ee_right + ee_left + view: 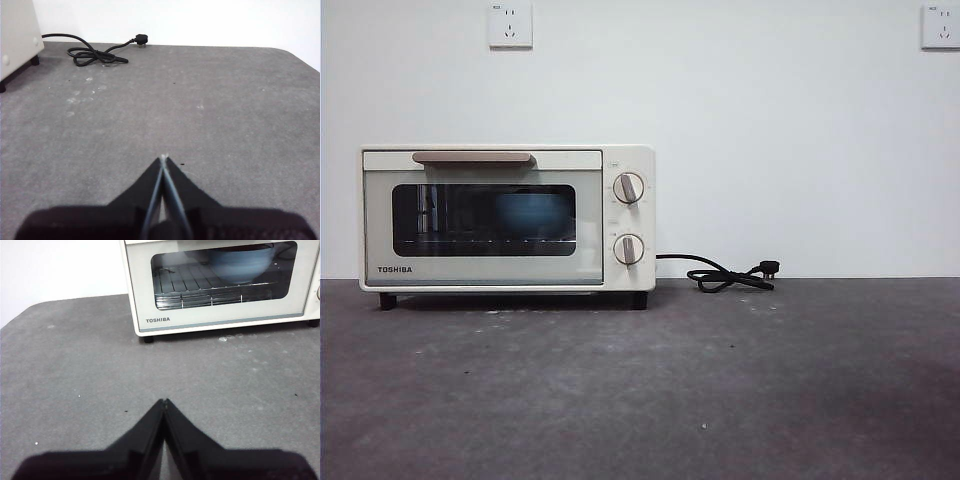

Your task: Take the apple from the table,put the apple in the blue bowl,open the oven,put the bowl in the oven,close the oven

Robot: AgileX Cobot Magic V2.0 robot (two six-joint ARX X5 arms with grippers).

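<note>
My left claw (164, 402) and right claw (163, 159) sit closed, empty; TOSHIBA-marked cream oven (507, 218) holds the glossy blue bowl (241, 265) behind dark glass.

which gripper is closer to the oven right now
Left. The left gripper sits shut over the table facing the oven door. The right gripper, also shut, is off past the oven's knob side.

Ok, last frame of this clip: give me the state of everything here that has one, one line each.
oven: door shut, standing on the table.
blue bowl: inside the oven on the wire rack, upright.
apple: not visible; bowl's inside hidden.
power cord: unplugged, lying coiled beside the oven.
left gripper: shut, empty, above the table.
right gripper: shut, empty, above the table.
</note>
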